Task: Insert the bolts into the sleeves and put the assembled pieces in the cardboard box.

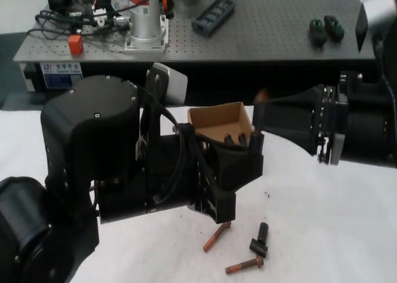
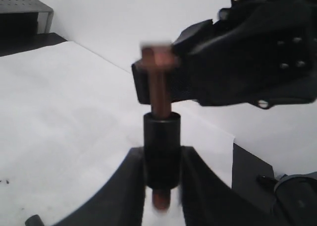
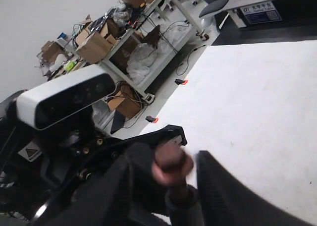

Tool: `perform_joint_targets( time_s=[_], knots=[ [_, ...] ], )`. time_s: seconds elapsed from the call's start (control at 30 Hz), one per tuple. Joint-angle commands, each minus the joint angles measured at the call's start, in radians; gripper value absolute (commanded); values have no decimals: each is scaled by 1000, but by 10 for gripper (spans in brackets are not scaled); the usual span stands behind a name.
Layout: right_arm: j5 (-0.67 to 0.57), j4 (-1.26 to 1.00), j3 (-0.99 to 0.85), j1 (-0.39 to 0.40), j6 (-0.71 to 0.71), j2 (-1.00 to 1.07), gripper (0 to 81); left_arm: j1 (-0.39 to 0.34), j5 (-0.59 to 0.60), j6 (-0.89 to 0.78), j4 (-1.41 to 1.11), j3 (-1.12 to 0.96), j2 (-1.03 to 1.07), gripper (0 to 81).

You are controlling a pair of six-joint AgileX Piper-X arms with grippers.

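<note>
Over the bench (image 2: 59, 112), left gripper (image 2: 161, 189) squeezes the sleeve (image 2: 161, 144) steady so right gripper (image 3: 171, 184), pinching the bolt (image 2: 158, 87), can push it in.

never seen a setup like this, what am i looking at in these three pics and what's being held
Two robot arms work at a white bench. One picture looks down from behind them; the other two come from cameras on the wrists. The left gripper is shut on a black sleeve; the right gripper holds a copper bolt by its head, pushed through that sleeve. On the bench lie two loose bolts, two spare sleeves and an open cardboard box with dark pieces inside.
</note>
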Motion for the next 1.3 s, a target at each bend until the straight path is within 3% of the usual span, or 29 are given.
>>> perform_joint_targets(
  time_s=[0.0, 0.1, 0.27, 0.43, 0.63, 0.9, 1.17, 1.27],
  knots=[
    [-19, -1, -2, 0, -13, -2, 405, 1, 14, 35, -21, -7, -14, 6],
    [-21, 7, -2, -22, -15, -12, 384, 1, -19, 35, -21, -7, -12, 6],
    [-9, 185, -2, -125, -97, -90, 380, 28, -296, -70, -21, -43, 33, 6],
    [123, 481, -2, -224, -257, -188, 380, 124, -308, -242, 85, -245, 257, 6],
    [351, 720, -2, -239, -331, -209, 380, 169, -328, -171, 477, -653, 605, 6],
    [394, 732, -2, -237, -331, -209, 380, 169, -377, -92, 831, -1153, 983, 6],
    [403, 735, -2, -237, -331, -207, 380, 171, -384, -100, 901, -1279, 1084, 6],
    [495, 761, -2, -227, -329, -182, 380, 171, -384, -100, 912, -1279, 1084, 11]
  ],
)
